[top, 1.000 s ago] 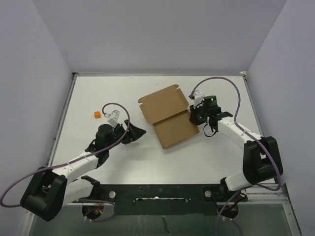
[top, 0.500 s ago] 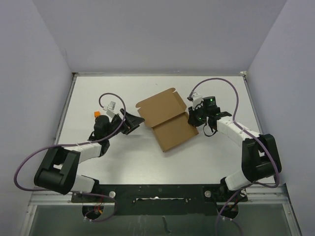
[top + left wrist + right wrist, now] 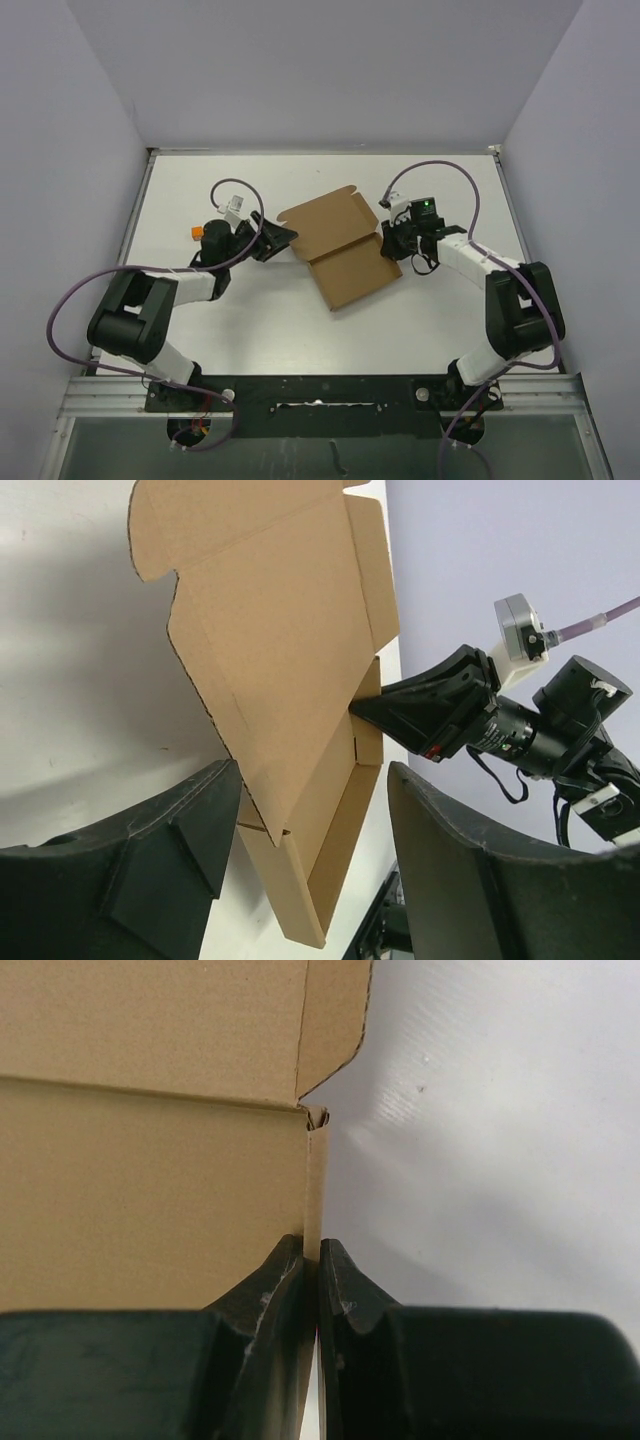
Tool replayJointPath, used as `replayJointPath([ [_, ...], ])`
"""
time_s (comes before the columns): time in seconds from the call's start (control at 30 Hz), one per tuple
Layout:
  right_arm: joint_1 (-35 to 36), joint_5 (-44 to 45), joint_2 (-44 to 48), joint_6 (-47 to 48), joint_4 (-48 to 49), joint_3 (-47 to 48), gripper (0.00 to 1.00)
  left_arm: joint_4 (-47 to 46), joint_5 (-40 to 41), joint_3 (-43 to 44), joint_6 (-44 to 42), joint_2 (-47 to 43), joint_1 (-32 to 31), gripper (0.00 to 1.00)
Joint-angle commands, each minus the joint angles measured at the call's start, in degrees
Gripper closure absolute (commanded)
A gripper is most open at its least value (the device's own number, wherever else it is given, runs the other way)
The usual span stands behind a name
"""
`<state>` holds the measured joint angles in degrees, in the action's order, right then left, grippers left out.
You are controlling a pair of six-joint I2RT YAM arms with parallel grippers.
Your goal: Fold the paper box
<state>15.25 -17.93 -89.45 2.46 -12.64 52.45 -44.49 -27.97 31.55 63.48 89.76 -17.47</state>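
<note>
The brown paper box (image 3: 340, 245) lies mid-table, partly folded: a shallow tray with its lid flap (image 3: 280, 630) tilted up behind it. My left gripper (image 3: 283, 240) is at the box's left edge, open. In the left wrist view, the tray's left wall and the lid's corner sit between the spread fingers (image 3: 180, 850), and neither pad presses on the cardboard. My right gripper (image 3: 388, 243) is shut on the tray's thin right side wall (image 3: 314, 1190), which stands upright between its fingertips. The left wrist view also shows the right gripper (image 3: 440, 715) across the box.
A small orange block (image 3: 197, 232) lies on the white table (image 3: 250, 320) just left of my left wrist. Purple cables loop above both arms. Grey walls enclose the table on three sides.
My left arm has swung toward the far wall beside the box's left edge, and its jaws have narrowed somewhat. The box has shifted slightly toward the near side of the table. The right gripper has kept its grip.
</note>
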Motion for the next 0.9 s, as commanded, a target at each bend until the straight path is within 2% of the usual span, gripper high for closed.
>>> replayJointPath([
  [0.0,-0.7,-2.8,-2.3,-0.7,-0.1,2.7,1.0,2.5,-1.5,4.3,-4.2,2.4,0.2,0.41],
  [0.2,-2.5,-2.5,-5.8,-0.8,-2.0,4.0,0.99,19.0,2.4,5.7,-12.8,-2.1,3.0,0.39],
  [0.37,-2.9,-5.0,-6.9,0.4,-3.7,5.2,0.76,24.2,1.1,3.3,-16.2,-10.1,10.6,0.37],
  [0.47,-2.9,-5.8,-6.3,1.3,-4.2,5.5,0.67,28.9,1.8,3.6,-19.3,-15.4,14.1,0.35],
  [0.67,-3.9,-7.1,-4.8,4.4,-6.9,7.1,0.48,39.6,7.9,7.5,-30.0,-23.3,16.0,0.23],
  [0.87,-6.7,-15.2,0.1,13.9,-12.6,9.0,0.3,48.7,11.2,12.0,-42.7,-25.9,17.7,0.14],
])
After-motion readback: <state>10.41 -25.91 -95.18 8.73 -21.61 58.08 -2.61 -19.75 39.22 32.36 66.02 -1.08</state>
